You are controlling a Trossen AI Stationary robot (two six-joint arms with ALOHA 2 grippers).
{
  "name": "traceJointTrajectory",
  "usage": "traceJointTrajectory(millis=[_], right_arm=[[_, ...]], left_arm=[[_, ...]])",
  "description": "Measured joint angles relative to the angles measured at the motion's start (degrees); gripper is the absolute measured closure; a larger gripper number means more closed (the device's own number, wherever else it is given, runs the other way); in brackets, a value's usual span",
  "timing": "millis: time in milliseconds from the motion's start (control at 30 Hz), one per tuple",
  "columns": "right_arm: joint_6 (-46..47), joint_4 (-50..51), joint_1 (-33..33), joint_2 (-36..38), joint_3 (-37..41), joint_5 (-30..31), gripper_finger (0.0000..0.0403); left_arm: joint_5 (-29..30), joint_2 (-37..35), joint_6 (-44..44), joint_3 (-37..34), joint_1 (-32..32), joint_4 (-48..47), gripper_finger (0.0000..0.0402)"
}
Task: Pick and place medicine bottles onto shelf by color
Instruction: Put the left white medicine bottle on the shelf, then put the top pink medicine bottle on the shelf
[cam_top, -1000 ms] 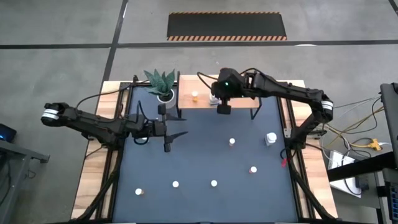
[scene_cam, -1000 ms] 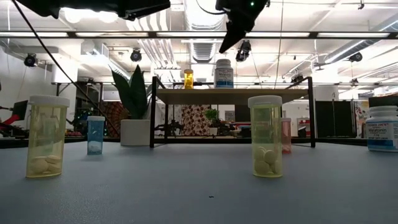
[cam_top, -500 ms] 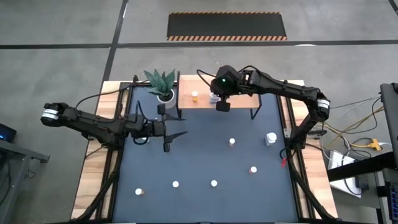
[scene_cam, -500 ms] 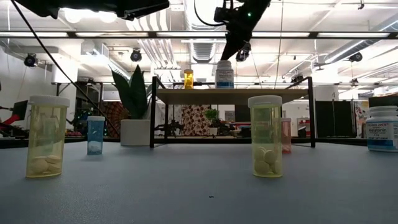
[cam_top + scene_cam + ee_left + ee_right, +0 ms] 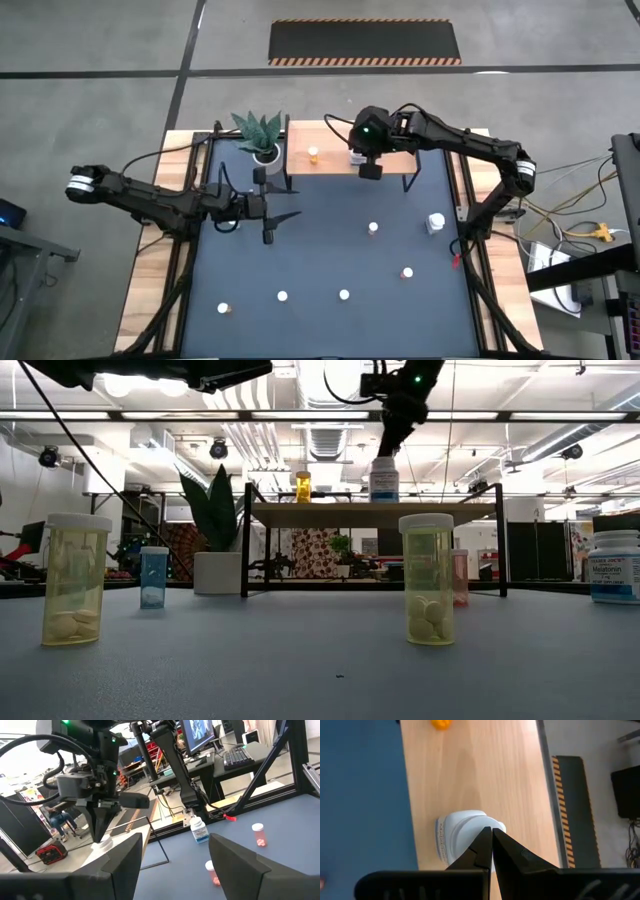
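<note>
The right arm is reaching over the shelf (image 5: 330,160), and its gripper (image 5: 491,851) is pointing down with fingers pressed together, holding nothing, just above the white bottle (image 5: 462,837) standing on the shelf. An orange bottle (image 5: 313,154) is sitting on the shelf too. The left gripper (image 5: 281,218) is waiting over the counter (image 5: 320,250), open and empty.

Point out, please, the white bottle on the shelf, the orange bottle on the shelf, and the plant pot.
white bottle (image 5: 384,482): low view, on its labelled body.
orange bottle (image 5: 303,487): low view, on its orange body.
plant pot (image 5: 217,573): low view, on its white front wall.
</note>
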State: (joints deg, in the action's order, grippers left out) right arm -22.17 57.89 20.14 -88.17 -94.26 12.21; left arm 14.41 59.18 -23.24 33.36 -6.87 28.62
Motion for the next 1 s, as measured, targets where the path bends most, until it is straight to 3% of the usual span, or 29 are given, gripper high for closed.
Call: traceJointTrajectory(millis=[800,867,1000], right_arm=[[-5.23,0.15,-0.23,4.91,-0.22,-0.51,0.0394],[-3.35,0.22,-1.14,6.04,-0.13,-1.91,0.0394],[0.77,0.38,-4.58,9.1,1.19,-10.3,0.0394]], left_arm=[[0.0,0.02,0.42,-0.01,-0.02,-0.02,0.019],[0.0,0.02,0.44,-0.02,-0.02,-0.04,0.019],[-0.02,0.02,0.52,-0.02,-0.02,-0.04,0.019]])
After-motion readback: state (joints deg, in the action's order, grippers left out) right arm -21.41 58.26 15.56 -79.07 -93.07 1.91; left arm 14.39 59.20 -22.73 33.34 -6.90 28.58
